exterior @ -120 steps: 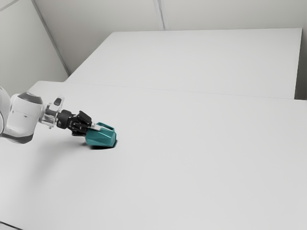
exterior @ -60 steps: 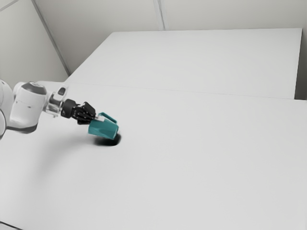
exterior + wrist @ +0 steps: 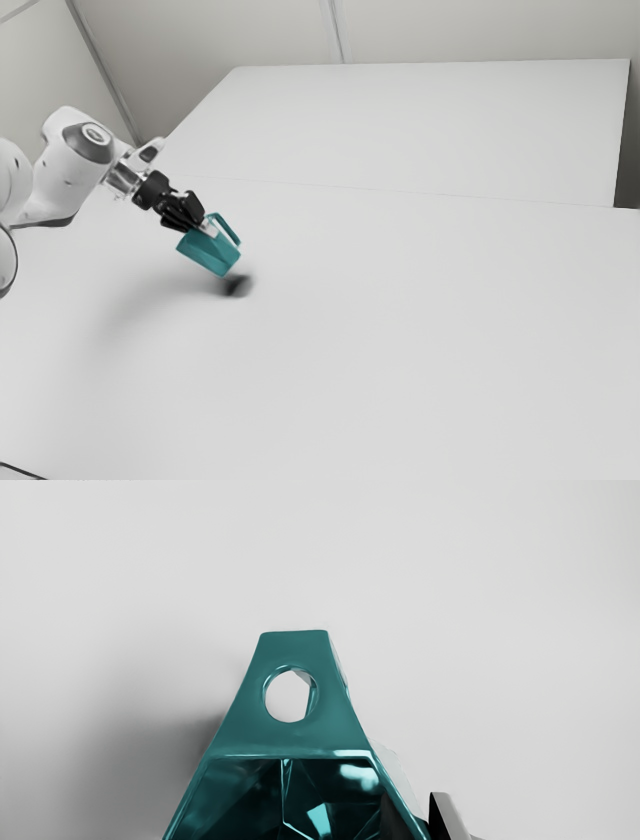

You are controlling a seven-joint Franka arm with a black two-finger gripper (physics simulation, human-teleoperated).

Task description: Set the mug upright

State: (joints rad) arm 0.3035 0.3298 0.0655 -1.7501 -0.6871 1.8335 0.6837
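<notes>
While my gripper (image 3: 205, 224) pinches the tilted mug (image 3: 209, 253) by its wall above the table (image 3: 400, 340), frame left, I should level its base (slowly) before lowering.

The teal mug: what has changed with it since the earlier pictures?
The mug has risen off the table and tipped further, its base pointing more steeply down, though it is not yet upright. The end effector rose with it. The table stayed as it was.
</notes>
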